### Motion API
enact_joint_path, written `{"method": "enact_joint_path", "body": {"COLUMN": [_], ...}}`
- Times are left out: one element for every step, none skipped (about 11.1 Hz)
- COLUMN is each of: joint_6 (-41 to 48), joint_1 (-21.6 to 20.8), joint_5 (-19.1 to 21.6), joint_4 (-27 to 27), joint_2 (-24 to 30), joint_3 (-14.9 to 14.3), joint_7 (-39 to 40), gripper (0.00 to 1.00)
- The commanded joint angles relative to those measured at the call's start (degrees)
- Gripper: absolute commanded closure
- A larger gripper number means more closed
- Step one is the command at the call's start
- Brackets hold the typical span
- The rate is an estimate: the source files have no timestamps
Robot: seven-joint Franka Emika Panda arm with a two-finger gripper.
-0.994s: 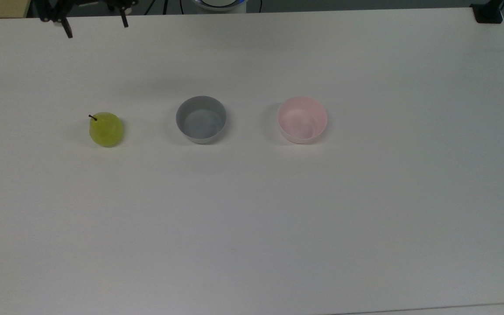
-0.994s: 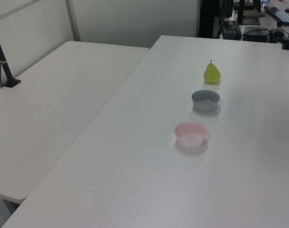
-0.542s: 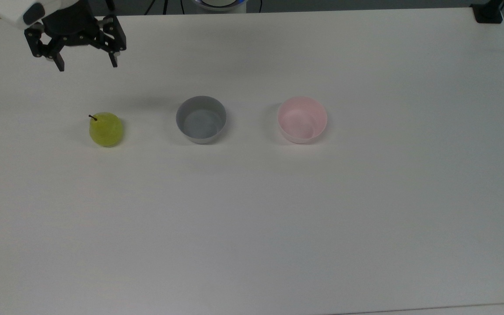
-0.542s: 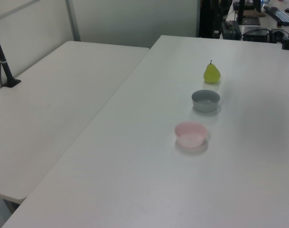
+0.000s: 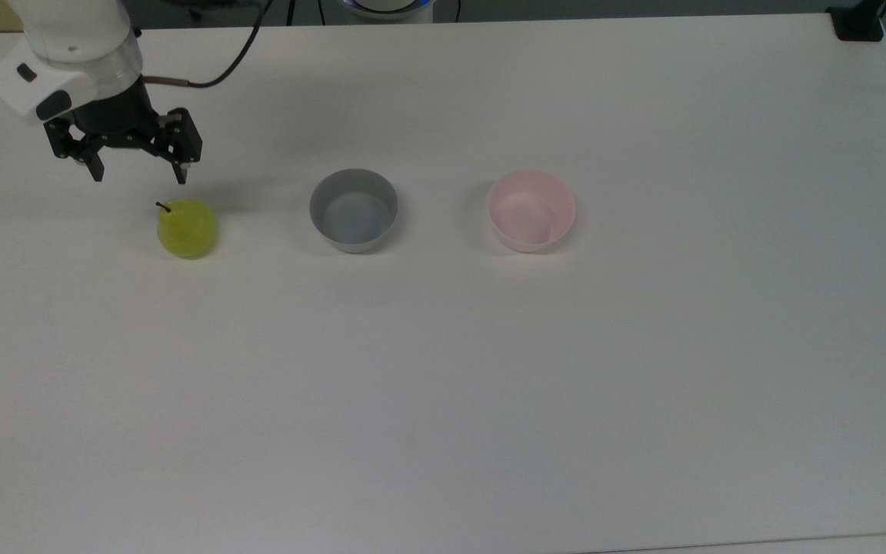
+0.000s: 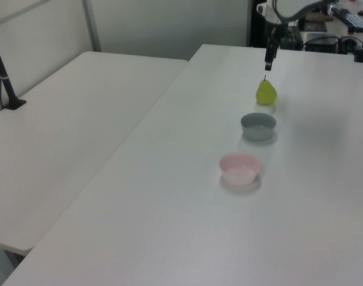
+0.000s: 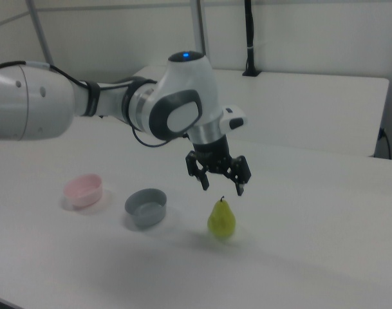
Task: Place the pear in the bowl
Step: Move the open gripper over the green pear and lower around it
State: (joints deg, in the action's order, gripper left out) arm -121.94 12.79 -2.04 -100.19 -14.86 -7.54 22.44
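- Well, there is one pear [image 5: 187, 228] on the white table [image 5: 489, 385], standing upright with its short dark stem up; the left view [image 6: 266, 92] and the right view [image 7: 221, 218] show it free on the surface, nothing touching it.
- Two bowls stand in a row with the pear: one grey bowl [image 5: 354, 210] in the middle and one pink bowl [image 5: 531, 210] at the far end from the fruit.
- In the top view the order runs pear, grey bowl, pink bowl from the top view's left to the top view's right; in the right view it runs the other way, with the pink bowl [image 7: 84, 189] at the right view's left, then the grey bowl [image 7: 146, 206].
- The three things stand well apart from each other, and both bowls have nothing in them.
- One arm is over the table, and its single gripper [image 5: 138, 175] hangs in the air above the pear, a little toward the top view's upper left of it.
- The two black fingers [image 7: 239, 188] point down and are spread wide, holding nothing.
- In the right view the gripper [image 7: 221, 187] sits just above the stem, with a gap between the fingertips and the fruit.
- In the left view one dark finger [image 6: 268, 59] hangs right above the pear.
- A second white table [image 6: 68, 131] stands alongside, at the left view's left.
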Motion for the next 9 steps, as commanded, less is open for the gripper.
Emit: {"method": "enact_joint_path", "body": {"joint_6": [-5.5, -5.5, -5.8, -7.0, -7.8, -8.7, -9.3, -9.3, -9.3], "joint_1": [-0.1, -0.1, -0.1, -0.3, -0.6, -0.7, -0.8, -0.9, -1.4], "joint_5": [0.8, 1.4, 2.9, 3.8, 3.9, 3.9, 3.9, 3.8, 3.7], "joint_4": [-3.3, -3.4, -3.4, -3.4, -3.4, -3.4, -3.4, -3.5, -3.5], "joint_2": [-1.6, -1.9, -2.7, -3.7, -4.9, -6.0, -6.6, -6.8, -7.0], "joint_3": [-0.6, -0.6, -0.6, -0.6, -0.6, -0.5, -0.5, -0.4, -0.4], "joint_7": [-3.0, -3.1, -3.1, -3.1, -3.1, -3.2, -3.1, -3.1, -3.1], "gripper": [0.00, 0.00, 0.00, 0.00, 0.00, 0.00, 0.00, 0.00, 0.14]}}
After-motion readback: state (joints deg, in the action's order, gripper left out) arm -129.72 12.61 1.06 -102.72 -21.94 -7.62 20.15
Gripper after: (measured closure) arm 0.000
